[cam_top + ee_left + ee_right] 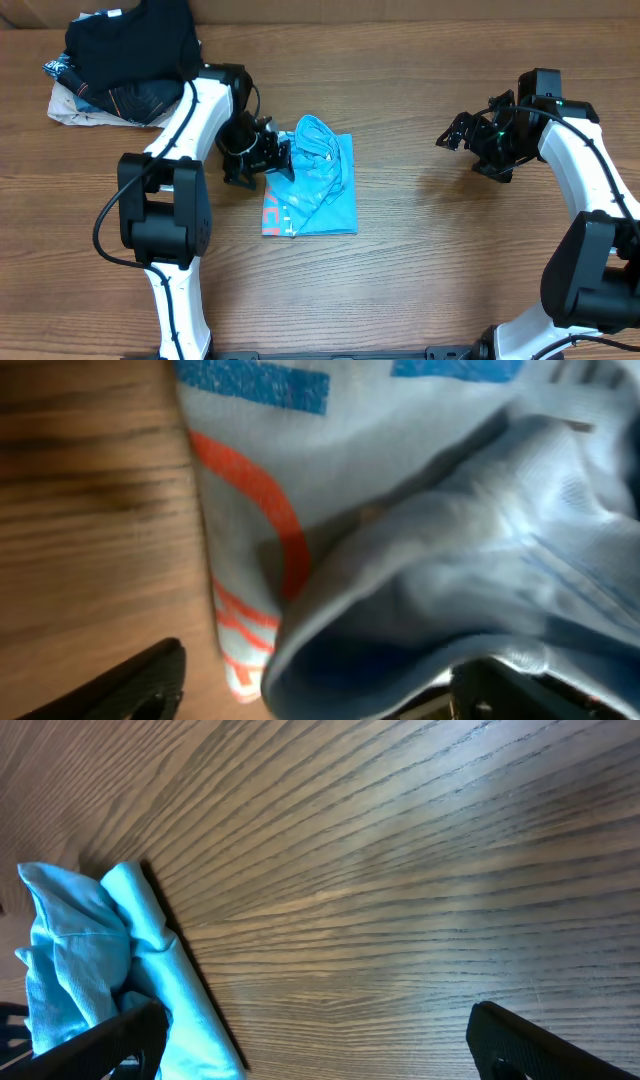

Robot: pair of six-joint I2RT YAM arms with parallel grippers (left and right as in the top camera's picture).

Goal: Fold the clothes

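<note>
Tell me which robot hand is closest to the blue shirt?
The left gripper, right at the edge of the blue T-shirt. The right gripper hangs far off over the table.

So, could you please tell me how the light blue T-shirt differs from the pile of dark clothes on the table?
The light blue T-shirt is one garment mid-table, folded to a rough rectangle, its upper part bunched; the pile of dark clothes is several garments heaped at the far left corner. The left gripper is at the T-shirt's edge, not at the pile. Both rest on the wooden table.
</note>
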